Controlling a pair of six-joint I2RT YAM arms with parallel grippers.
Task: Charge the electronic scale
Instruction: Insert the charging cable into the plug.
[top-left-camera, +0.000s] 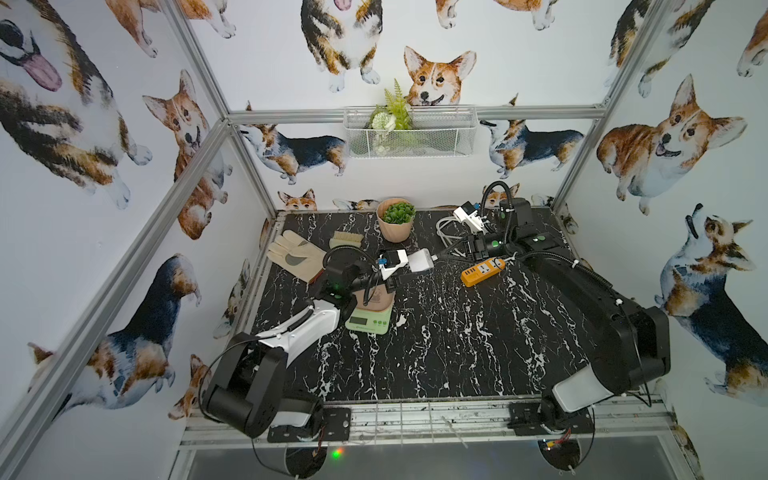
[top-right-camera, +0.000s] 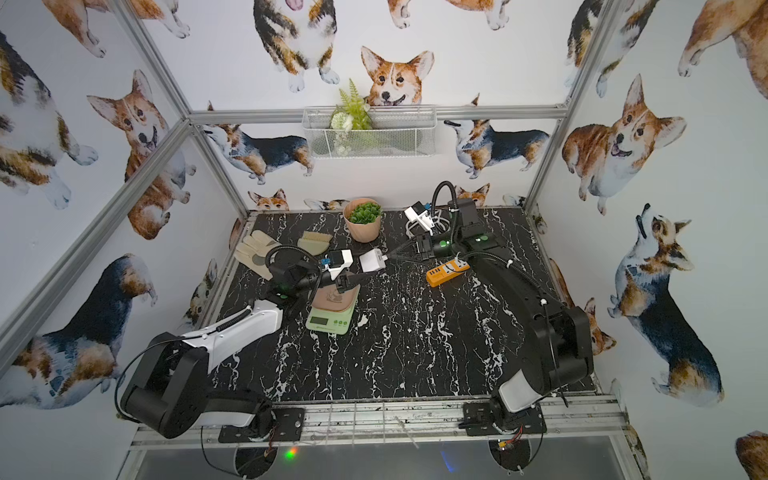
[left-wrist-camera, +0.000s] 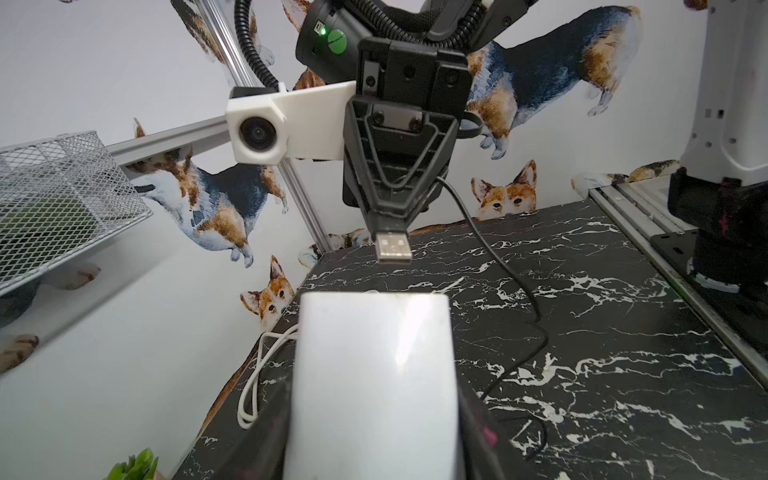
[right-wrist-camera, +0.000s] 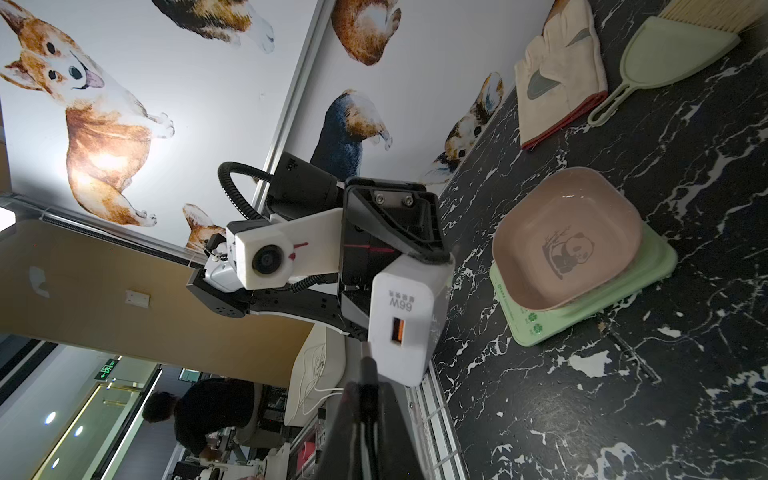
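**Q:** Surface and enclosure?

**A:** A black, white-veined table (top-left-camera: 457, 353) is recorded, enclosed by corgi-print walls (top-left-camera: 104, 124) on an aluminium frame (top-left-camera: 291, 116). A wire basket (top-left-camera: 436, 137) with greenery is hung on the back rail. A potted plant (top-left-camera: 395, 228), a glove (top-left-camera: 291, 253) and an orange power strip (top-left-camera: 482, 272) are laid toward the back.

**Q:** Scale against the grippers?

**A:** The electronic scale (top-left-camera: 368, 322) is seen flat on the table, left of centre, beneath the left wrist. The left gripper (right-wrist-camera: 399, 286) is held raised beyond the scale's far right corner, clamped on a white charger block (top-left-camera: 419, 260). The right gripper (left-wrist-camera: 388, 216) is pinched tight on a USB plug (left-wrist-camera: 392, 247) and is well apart from the scale. The plug is just beside the block; contact cannot be told.

**Q:** Heading?

**A:** The display edge is turned to the table's front, and the pink dish (right-wrist-camera: 569, 237) is seated on the rear part. The body is nearly square; its slightly longer axis is run front to back, a little skewed.
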